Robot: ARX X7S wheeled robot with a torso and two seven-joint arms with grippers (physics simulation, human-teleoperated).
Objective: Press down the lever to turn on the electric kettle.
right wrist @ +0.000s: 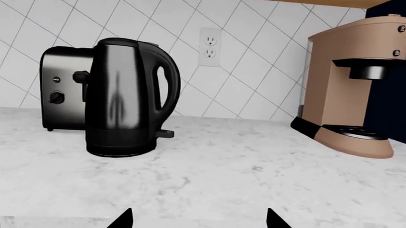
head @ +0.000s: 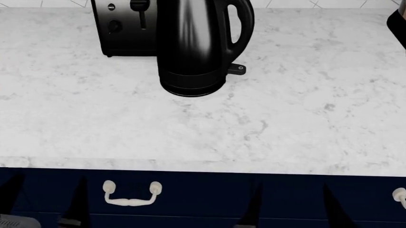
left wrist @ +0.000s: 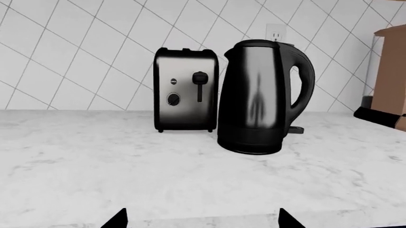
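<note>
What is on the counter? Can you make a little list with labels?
kettle: tall black electric kettle standing upright on the white marble counter
lever: small dark tab sticking out of the kettle's base under the handle
toaster: boxy black toaster just behind the kettle, on the side away from the handle
coffee machine: tan coffee machine farther along the counter on the kettle's handle side
wall: white tiles with an outlet
left gripper: left gripper open, far from the kettle
right gripper: right gripper open, touching nothing
</note>
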